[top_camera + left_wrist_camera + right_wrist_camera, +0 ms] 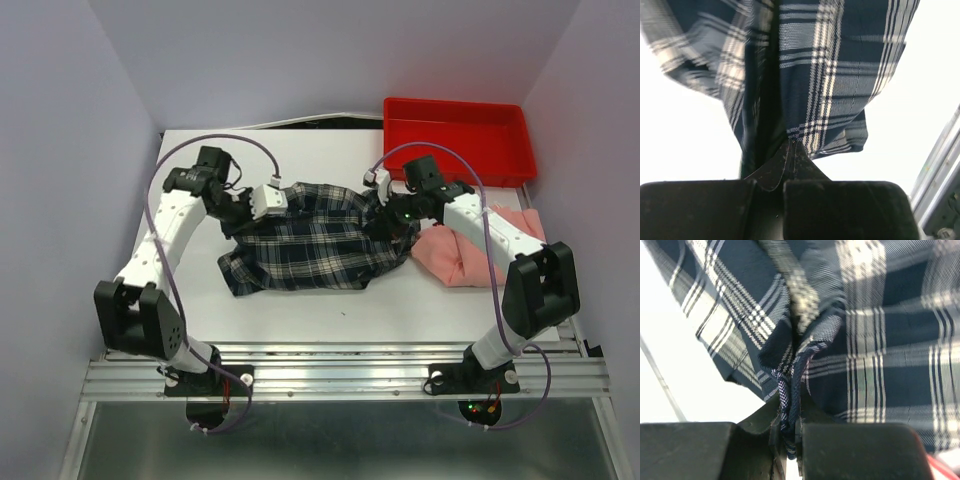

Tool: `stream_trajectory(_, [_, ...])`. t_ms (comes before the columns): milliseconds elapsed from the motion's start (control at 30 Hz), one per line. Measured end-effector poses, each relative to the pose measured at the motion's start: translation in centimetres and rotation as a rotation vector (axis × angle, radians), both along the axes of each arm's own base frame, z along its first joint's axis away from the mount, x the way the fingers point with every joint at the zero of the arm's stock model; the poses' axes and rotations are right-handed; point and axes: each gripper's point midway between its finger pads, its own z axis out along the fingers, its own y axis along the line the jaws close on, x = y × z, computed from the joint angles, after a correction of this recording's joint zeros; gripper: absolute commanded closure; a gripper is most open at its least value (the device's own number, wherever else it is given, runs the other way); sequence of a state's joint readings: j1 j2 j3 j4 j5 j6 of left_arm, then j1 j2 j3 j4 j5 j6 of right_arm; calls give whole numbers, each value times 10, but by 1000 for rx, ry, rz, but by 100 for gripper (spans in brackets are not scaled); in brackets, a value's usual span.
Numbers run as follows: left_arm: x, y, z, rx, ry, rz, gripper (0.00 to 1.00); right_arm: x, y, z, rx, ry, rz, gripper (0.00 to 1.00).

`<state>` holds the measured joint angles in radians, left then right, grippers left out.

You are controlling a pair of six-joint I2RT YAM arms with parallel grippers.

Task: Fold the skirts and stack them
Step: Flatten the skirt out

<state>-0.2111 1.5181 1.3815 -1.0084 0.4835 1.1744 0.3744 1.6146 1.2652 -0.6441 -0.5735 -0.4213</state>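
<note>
We logged the centre skirt (310, 245) on the table (300, 310), mid-surface. We noted the second skirt (465, 255) on the table at its 3 o'clock, just beside it. We placed the tray (455, 135) at 1 o'clock, behind the second skirt. We saw the left gripper (288, 196) clamped on the centre skirt's 11 o'clock edge and the right gripper (386, 200) on its 1 o'clock edge.
</note>
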Motion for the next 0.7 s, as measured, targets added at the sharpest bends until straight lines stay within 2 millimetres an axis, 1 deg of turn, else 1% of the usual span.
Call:
stream_trajectory(100, [2, 9, 36, -77, -125, 40, 100, -2, 5, 2, 16, 0, 18, 99])
stream_trajectory(167, [4, 13, 50, -117, -198, 67, 100, -4, 8, 3, 33, 1, 36, 99])
stream_trajectory(233, [3, 16, 50, -132, -221, 92, 100, -5, 11, 5, 46, -2, 53, 99])
stream_trajectory(267, [4, 18, 45, -135, -217, 111, 100, -6, 12, 5, 49, -2, 61, 99])
stream_trajectory(367, [20, 21, 28, -140, -184, 162, 100, -6, 13, 2, 47, -2, 74, 99])
stream_trajectory(400, [29, 21, 20, -144, -170, 181, 98, -6, 12, 0, 43, 0, 79, 99])
stream_trajectory(433, [35, 20, 14, -146, -159, 194, 91, -6, 12, -1, 40, -1, 83, 99])
stream_trajectory(467, [41, 20, 8, -149, -143, 209, 81, -6, 12, -3, 37, 1, 88, 99])
stream_trajectory(500, [44, 19, 5, -152, -131, 219, 57, -7, 11, -3, 34, 1, 92, 99])
stream_trajectory(533, [48, 18, 2, -155, -120, 230, 48, -7, 11, -3, 33, 0, 95, 99])
stream_trajectory(567, [51, 19, 0, -155, -118, 233, 35, -8, 11, -3, 30, -1, 100, 99])
stream_trajectory(600, [54, 21, 2, -156, -122, 243, 35, -8, 10, -3, 28, 2, 102, 99])
stream_trajectory(633, [60, 27, 7, -162, -138, 258, 32, -9, 8, -4, 17, 6, 101, 99])
stream_trajectory(700, [71, 48, 25, -177, -181, 309, 31, -11, 4, -6, 7, 21, 96, 99])
